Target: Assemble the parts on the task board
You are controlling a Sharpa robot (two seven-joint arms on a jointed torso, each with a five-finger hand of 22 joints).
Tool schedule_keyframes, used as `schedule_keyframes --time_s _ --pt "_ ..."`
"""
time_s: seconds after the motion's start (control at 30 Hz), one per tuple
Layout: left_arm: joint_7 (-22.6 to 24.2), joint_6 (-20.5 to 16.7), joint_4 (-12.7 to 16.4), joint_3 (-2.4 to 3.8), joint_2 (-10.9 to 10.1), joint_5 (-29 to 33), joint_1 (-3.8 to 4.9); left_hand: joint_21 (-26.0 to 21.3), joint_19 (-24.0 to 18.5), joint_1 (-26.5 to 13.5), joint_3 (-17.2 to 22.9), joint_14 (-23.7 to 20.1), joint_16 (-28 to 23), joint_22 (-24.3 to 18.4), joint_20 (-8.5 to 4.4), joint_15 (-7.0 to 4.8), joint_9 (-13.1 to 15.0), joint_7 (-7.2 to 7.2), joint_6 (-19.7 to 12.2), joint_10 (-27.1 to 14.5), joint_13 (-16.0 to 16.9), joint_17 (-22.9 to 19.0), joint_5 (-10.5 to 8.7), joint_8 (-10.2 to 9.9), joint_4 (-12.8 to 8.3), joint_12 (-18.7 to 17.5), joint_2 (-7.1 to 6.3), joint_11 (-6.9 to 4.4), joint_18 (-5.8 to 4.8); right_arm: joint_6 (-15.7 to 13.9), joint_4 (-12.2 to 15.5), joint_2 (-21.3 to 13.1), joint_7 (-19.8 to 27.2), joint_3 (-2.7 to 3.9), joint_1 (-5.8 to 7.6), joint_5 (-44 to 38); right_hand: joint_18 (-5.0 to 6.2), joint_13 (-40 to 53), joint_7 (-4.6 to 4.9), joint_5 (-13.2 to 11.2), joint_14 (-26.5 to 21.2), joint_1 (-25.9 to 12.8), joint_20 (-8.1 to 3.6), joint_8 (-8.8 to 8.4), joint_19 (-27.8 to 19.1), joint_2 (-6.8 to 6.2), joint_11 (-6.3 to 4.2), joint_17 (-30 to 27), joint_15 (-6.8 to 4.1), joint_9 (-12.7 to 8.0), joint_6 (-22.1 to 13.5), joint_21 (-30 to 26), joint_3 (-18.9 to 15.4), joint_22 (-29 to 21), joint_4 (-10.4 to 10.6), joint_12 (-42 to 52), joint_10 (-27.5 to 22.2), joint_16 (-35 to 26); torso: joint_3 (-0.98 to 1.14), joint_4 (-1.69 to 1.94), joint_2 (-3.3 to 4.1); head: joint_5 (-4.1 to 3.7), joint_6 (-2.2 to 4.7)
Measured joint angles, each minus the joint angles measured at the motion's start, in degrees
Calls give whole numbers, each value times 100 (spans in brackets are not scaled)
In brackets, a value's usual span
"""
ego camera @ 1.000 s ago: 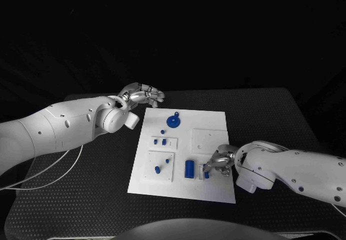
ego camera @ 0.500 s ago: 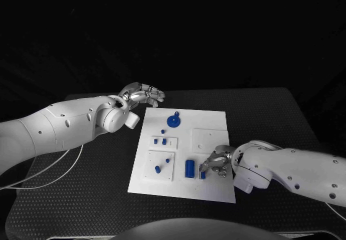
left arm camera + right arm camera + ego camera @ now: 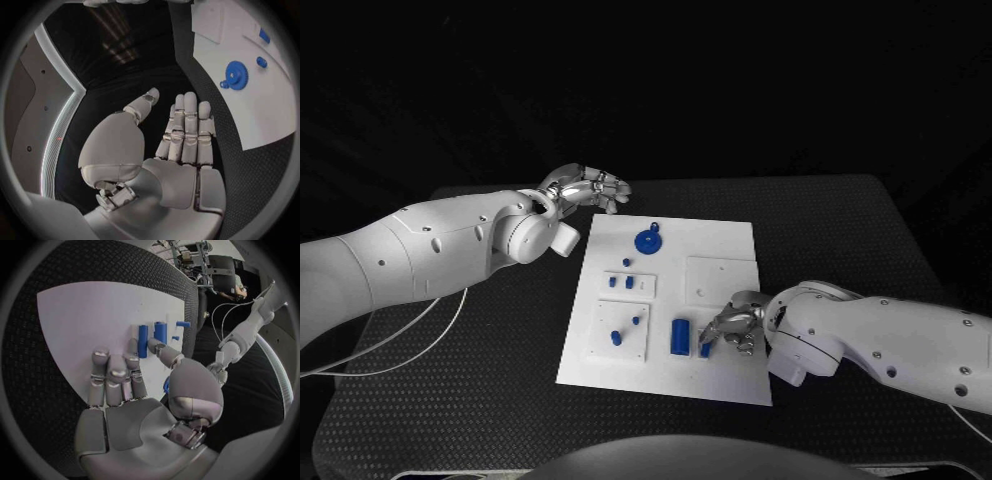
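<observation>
While the left arm reaches in over the table (image 3: 473, 400), the left hand (image 3: 589, 188) hangs above the black mat just off the far left corner of the task board (image 3: 718, 235). Its fingers (image 3: 187, 125) lie straight and close side by side, the thumb set a little apart, and nothing sits between them. Just beyond those fingertips, on the board, lies the blue gear (image 3: 646, 241), with a small blue knob (image 3: 262, 62) near it in the left wrist view.

Nearer the robot, the board's left side carries a few small blue parts (image 3: 629, 283) on its raised white plates, and two blue pegs stand on the near plate. A blue cylinder (image 3: 679, 336) lies near the board's near edge, just beside the right hand's fingertips.

At the board's right edge the right hand (image 3: 737, 327) rests low over the white surface. In the right wrist view its fingers (image 3: 112, 375) point along the board, fairly straight and close together, with the thumb tip beside a second blue cylinder (image 3: 143, 334). Something blue (image 3: 166, 385) shows under the thumb's base, but the hand does not hold it.
</observation>
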Motion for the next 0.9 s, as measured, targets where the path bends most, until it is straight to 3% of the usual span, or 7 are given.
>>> schedule_keyframes --time_s 0.37,0.9 --pt "-5 1 8 0 -9 -3 0 0 0 0 0 0 0 -1 0 0 0 0 0 0 0 5 0 0 0 0 0 0 0 29 -42 36 -13 18 -23 -53 1 17 -10 -67 -14 -60 11 28 14 -60 0 -5 -13 -1 10 0 0 -8 0 0 1 1 3 -1 1 13 -30" --pt "-13 5 9 -2 -14 -6 0 0 0 0 2 0 0 -1 0 0 0 0 0 0 0 10 0 0 29 0 0 0 0 43 -21 39 -2 21 -37 -206 1 36 -4 0 -16 -14 2 10 6 -15 1 -5 -10 -22 4 0 7 -13 -136 0 1 2 1 -2 -1 35 -57"
